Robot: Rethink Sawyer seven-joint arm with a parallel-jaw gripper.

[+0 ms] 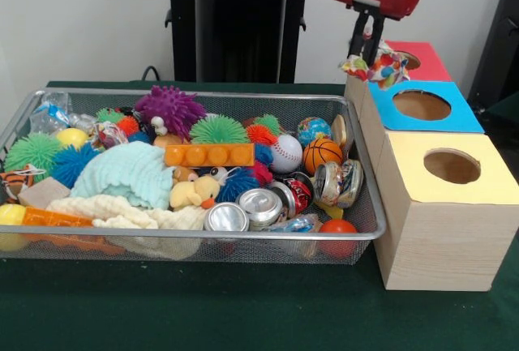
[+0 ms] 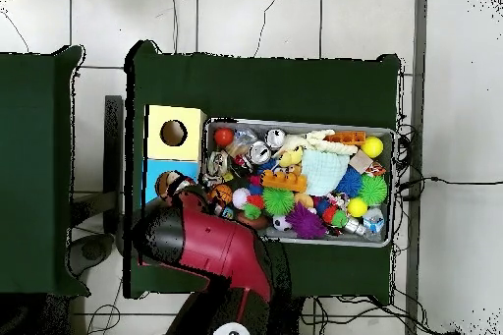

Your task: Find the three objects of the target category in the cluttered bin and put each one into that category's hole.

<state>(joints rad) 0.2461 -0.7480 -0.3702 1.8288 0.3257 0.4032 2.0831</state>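
Just under claw (image 1: 366, 49) — crumpled wrapper (image 1: 375, 68)

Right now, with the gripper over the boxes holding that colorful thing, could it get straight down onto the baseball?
Probably not yet: the gripper is shut on a colorful object above the blue box. The baseball itself lies uncovered on top.

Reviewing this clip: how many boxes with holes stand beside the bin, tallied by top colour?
Red-topped box: 1
Blue-topped box: 1
Yellow-topped box: 1
Total: 3
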